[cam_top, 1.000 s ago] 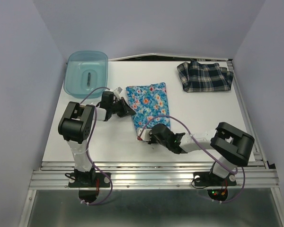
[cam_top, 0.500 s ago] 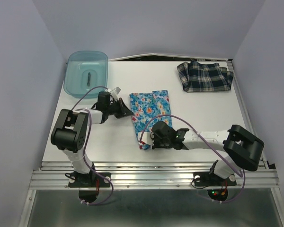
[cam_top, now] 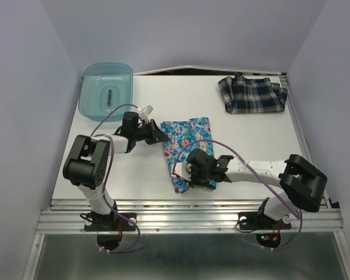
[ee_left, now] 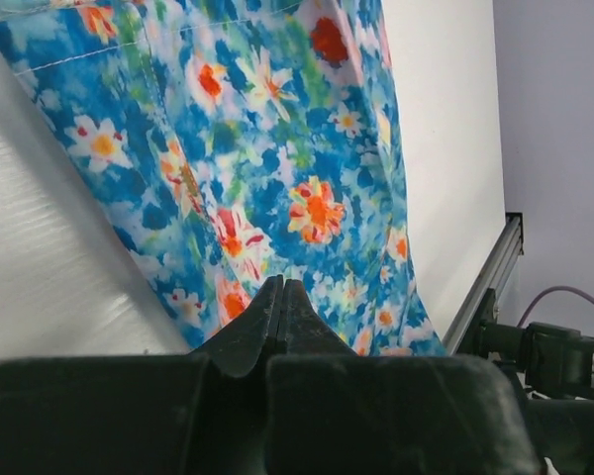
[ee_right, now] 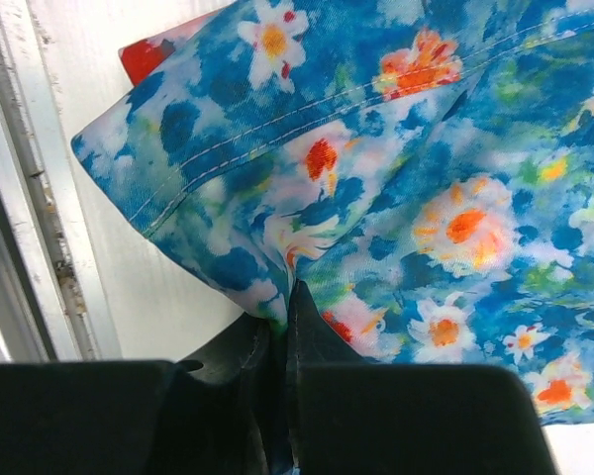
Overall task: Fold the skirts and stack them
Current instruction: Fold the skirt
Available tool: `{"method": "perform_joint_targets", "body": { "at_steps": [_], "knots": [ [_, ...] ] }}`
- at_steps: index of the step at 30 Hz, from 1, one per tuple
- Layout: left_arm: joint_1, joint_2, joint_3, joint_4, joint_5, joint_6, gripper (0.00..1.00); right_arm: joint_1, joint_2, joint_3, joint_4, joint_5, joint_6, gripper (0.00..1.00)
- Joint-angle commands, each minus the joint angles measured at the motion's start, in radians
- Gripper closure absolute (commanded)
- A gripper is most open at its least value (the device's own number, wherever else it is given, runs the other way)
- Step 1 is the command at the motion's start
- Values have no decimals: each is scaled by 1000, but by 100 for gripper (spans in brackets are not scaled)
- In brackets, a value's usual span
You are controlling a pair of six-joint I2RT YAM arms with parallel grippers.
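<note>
Top view: flowered skirt [cam_top: 189, 146] is lying mid-table [cam_top: 251, 146], running from the far middle toward the near edge. Left gripper [cam_top: 163, 138] is biting its far left edge. Right gripper [cam_top: 185, 176] is biting its near end. Plaid skirt [cam_top: 252, 94] is sitting folded at the far right corner, well apart from both arms. Teal bin [cam_top: 121, 81] is sitting at the far left corner with a small dark item [cam_top: 109, 96] lying in it. Only this view is showing the plaid skirt and the bin.

Left wrist: left gripper [ee_left: 282, 290] is showing its jaws pressed fully together, with the flowered skirt [ee_left: 277, 148] drawn in to their tip. The cloth is fanning away taut, its stitched hem visible. A metal rail [ee_left: 490, 287] is running along the table's side.

Right wrist: right gripper [ee_right: 282, 302] is showing its jaws closed tight on a bunched fold of the flowered skirt [ee_right: 426, 178], close to a hemmed corner. A red-printed bit of the skirt's lower layer is peeking out at that hem. This corner is lying just beside the near rail [ee_right: 20, 198].
</note>
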Motion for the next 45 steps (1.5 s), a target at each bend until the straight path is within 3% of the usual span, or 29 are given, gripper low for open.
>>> {"method": "perform_joint_targets", "body": {
  "at_steps": [1, 7, 13, 20, 30, 35, 45],
  "knots": [
    [-10, 71, 12, -24, -42, 8, 100, 6, -21, 70, -108, -60, 50, 99],
    [-2, 151, 73, -164, -129, 110, 100, 6, -27, 185, -233, -108, 65, 99],
    [-2, 181, 78, -199, -146, 147, 100, -3, -24, 292, -312, -170, 71, 99],
    [-3, 217, 115, -276, -168, 221, 100, -167, 38, 436, -438, -307, 13, 99],
    [-13, 238, 138, -319, -166, 281, 100, -408, 357, 789, -789, -542, -245, 99],
    [-22, 246, 158, -354, -168, 316, 100, -465, 541, 1127, -1027, -598, -344, 99],
    [-23, 284, 190, -385, -175, 347, 100, -526, 718, 1343, -1053, -513, -397, 99]
  ]
}}
